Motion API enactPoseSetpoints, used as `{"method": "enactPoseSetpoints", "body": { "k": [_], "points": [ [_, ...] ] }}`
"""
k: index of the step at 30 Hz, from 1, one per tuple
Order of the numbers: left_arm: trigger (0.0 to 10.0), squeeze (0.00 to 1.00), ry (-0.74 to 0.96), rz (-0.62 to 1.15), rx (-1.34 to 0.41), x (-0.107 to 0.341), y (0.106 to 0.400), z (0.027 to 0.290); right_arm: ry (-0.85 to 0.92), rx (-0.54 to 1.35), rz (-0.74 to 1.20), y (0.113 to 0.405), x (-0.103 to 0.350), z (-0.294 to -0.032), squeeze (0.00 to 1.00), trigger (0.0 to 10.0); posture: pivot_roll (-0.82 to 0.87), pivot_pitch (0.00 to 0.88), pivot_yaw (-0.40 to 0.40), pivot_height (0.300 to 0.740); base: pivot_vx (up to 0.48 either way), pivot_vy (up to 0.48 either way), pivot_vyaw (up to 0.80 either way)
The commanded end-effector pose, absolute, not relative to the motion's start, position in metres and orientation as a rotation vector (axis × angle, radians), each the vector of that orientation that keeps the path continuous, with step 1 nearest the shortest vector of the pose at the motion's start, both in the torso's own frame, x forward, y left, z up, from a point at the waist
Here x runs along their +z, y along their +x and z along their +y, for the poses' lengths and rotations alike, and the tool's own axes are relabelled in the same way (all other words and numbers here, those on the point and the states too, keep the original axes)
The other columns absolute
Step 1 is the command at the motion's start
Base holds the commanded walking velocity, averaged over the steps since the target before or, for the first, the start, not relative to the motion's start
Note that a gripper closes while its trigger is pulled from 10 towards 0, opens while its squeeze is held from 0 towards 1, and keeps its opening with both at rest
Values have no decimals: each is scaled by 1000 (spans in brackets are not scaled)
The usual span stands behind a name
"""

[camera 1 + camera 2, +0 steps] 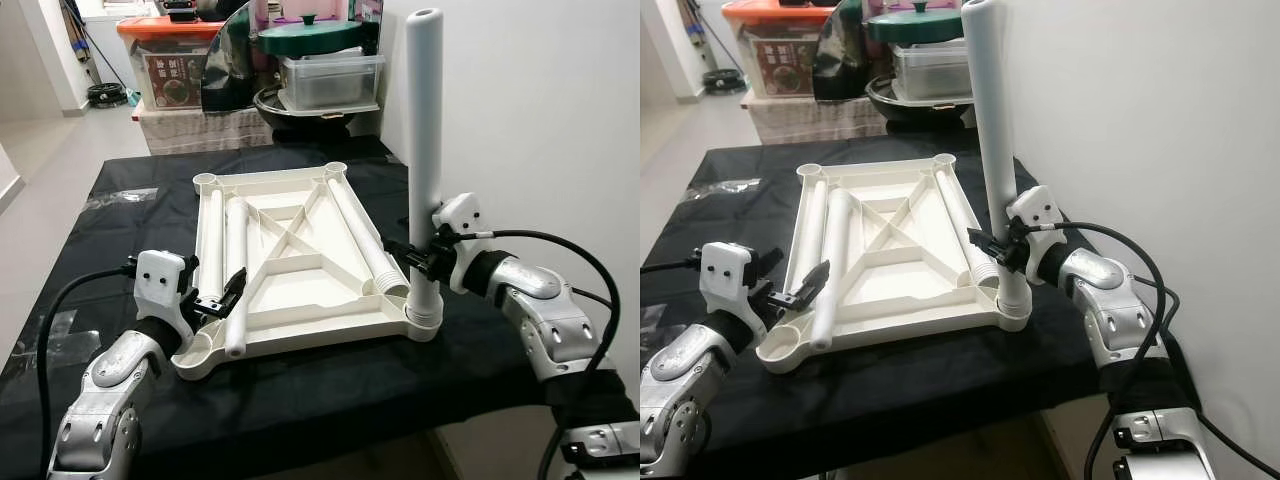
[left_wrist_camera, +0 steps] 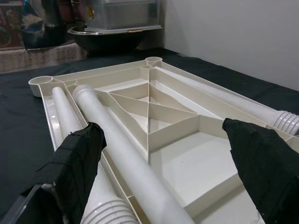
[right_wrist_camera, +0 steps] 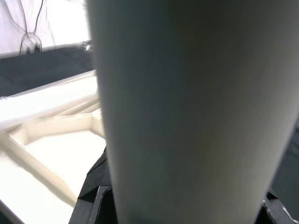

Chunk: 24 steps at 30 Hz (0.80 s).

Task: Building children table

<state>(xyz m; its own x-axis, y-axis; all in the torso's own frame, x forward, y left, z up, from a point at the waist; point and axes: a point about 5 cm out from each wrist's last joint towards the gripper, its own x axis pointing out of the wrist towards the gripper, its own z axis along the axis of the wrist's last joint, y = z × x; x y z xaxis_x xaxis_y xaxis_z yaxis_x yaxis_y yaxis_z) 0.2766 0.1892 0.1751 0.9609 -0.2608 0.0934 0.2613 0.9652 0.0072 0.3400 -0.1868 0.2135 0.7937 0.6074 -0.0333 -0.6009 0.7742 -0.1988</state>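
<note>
A white children's table top (image 1: 300, 285) lies upside down on the black-covered table (image 1: 330, 390). One white leg (image 1: 424, 130) stands upright in its near right corner socket, and my right gripper (image 1: 418, 258) is shut on it low down; in the right wrist view that leg (image 3: 187, 116) is very close. Two loose legs (image 1: 237, 270) (image 1: 212, 240) lie along the left side of the top, and another (image 1: 360, 235) lies along the right. My left gripper (image 1: 220, 295) is open at the near left corner, with its fingers (image 2: 74, 163) spread over the near end of a loose leg (image 2: 117, 144).
A white wall (image 1: 540, 120) runs close along the table's right side. Behind the table stand plastic storage boxes (image 1: 330, 80), a green-lidded pot (image 1: 310, 35) and an orange-lidded bin (image 1: 170, 60). Open floor (image 1: 50, 170) lies to the left.
</note>
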Motion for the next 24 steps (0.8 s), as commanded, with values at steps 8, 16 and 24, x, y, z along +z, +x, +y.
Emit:
{"method": "enactPoseSetpoints", "body": {
  "k": [8, 16, 24],
  "points": [
    [10000, 0, -19, -77, -249, 169, 275, 191, 69, 587, 64, 334, 181, -184, 0, 10000, -10, 0, -10, 740, 0, 0, 0],
    [10000, 0, -13, -73, -248, 170, 277, 193, 12, 616, 81, 325, 173, -176, 0, 10000, -16, 0, -1, 740, 0, 0, 0],
    [10000, 0, -9, -71, -244, 169, 277, 194, -21, 634, 94, 323, 169, -171, 0, 10000, -12, 0, -3, 740, 0, 0, 0]
  ]
}}
